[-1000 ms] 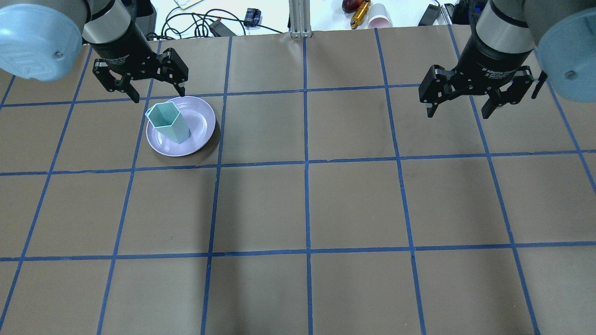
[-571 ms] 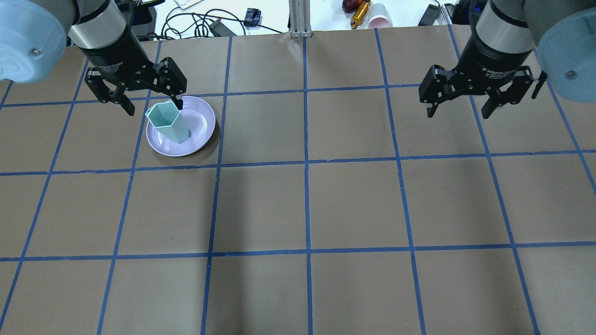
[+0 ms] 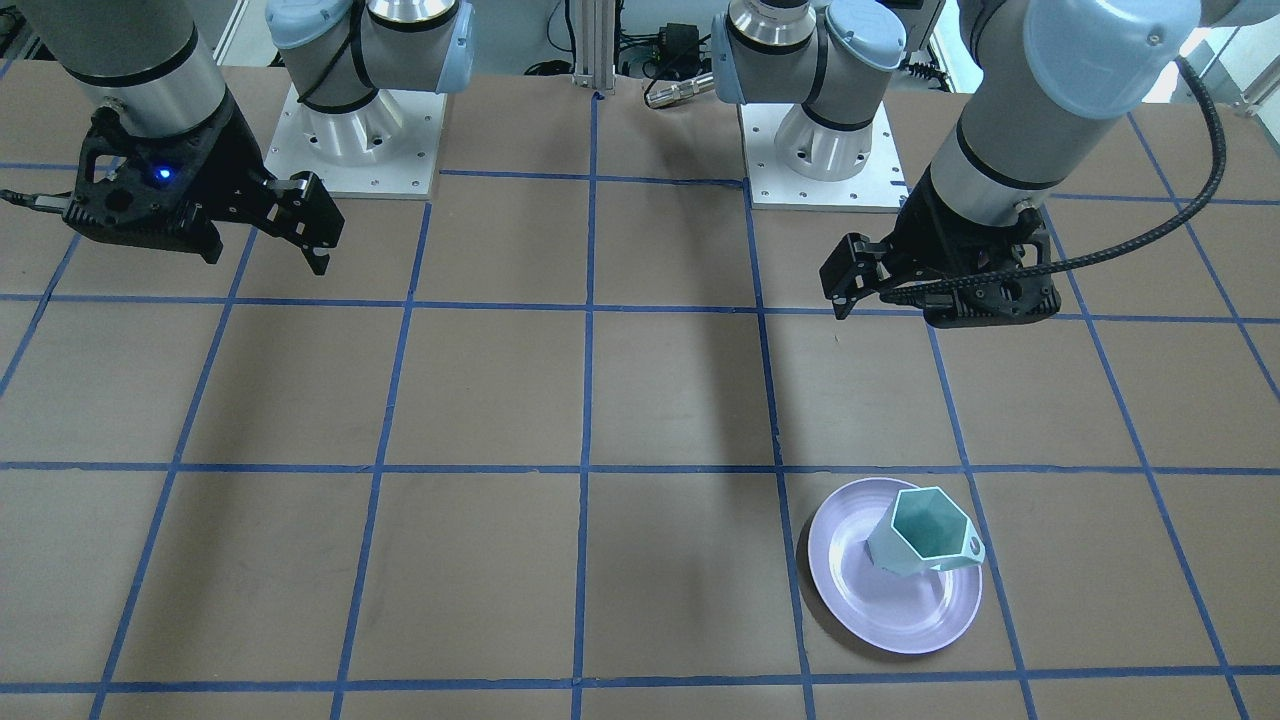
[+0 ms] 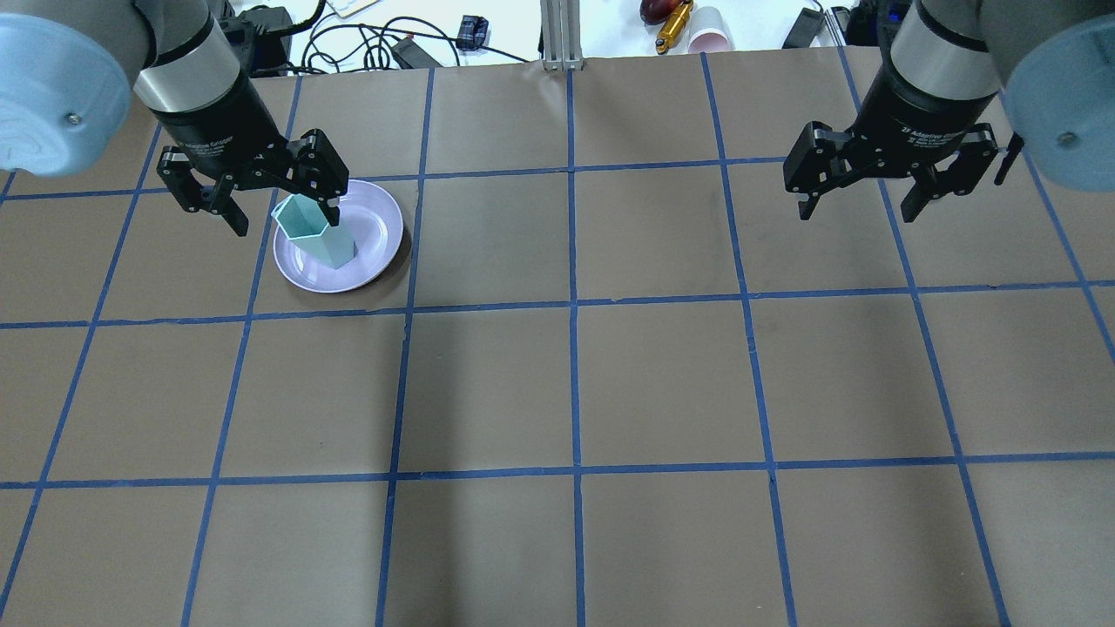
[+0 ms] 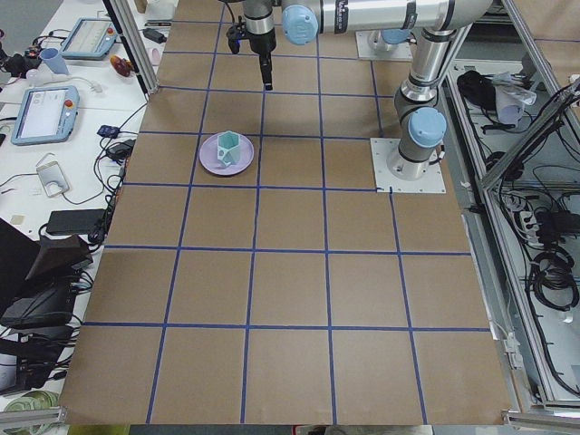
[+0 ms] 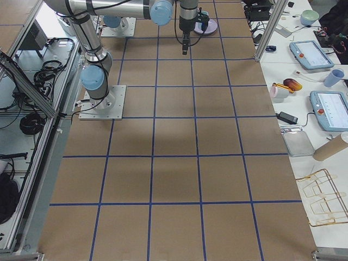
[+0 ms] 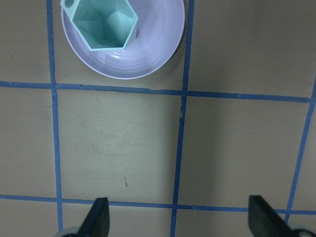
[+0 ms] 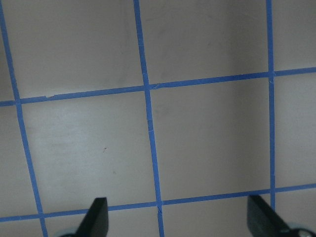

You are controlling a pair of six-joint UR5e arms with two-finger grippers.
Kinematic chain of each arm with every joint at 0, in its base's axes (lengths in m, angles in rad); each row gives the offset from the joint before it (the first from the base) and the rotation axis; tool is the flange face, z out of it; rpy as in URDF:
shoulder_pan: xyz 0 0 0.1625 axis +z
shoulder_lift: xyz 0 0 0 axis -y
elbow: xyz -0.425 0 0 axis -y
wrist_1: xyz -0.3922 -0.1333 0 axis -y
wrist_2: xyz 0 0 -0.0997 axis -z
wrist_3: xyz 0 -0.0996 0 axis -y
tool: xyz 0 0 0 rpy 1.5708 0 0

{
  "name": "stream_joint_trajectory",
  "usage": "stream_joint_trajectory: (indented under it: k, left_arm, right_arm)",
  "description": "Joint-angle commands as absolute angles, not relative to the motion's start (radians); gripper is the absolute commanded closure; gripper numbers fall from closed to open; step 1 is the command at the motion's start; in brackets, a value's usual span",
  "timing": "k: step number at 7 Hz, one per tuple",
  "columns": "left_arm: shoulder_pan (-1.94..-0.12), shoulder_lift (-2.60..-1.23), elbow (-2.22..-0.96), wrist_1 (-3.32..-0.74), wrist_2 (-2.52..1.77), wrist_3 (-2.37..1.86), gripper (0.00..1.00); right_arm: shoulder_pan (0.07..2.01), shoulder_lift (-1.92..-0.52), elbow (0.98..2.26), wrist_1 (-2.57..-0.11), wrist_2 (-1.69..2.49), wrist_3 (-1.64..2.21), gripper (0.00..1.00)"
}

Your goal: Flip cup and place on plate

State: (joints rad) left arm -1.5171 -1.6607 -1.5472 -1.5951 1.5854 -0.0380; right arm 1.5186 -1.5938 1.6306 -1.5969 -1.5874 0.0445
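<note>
Brown paper-covered table with blue tape grid (image 4: 662,383) carrying everything. Left gripper (image 4: 287,224) hovering above table toward far-left corner, fingers spread wide, gripping nothing. Right gripper (image 4: 854,217) hanging toward far-right corner, likewise spread wide, empty. Round glossy lavender plate (image 4: 379,231) lying toward far-left corner. Pale mint-green faceted cup (image 4: 318,233) standing upright on plate, mouth facing up, nothing touching it.
</note>
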Motion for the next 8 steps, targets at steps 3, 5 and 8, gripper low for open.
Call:
stream_joint_trajectory:
  k: [3, 5, 8]
  left_arm:
    - [-1.514, -1.657, -1.551, -1.594, 1.588, -0.043, 0.00]
    - [-1.514, -1.657, -1.552, -1.594, 1.588, -0.038, 0.00]
    - [-1.514, -1.655, -1.563, -1.591, 1.586, -0.041, 0.00]
  right_arm:
    - [1.519, -1.594, 1.631, -1.597, -1.588, 0.044, 0.00]
    - [1.519, -1.594, 1.631, -1.597, -1.588, 0.044, 0.00]
    - [1.519, -1.594, 1.631, -1.597, -1.588, 0.044, 0.00]
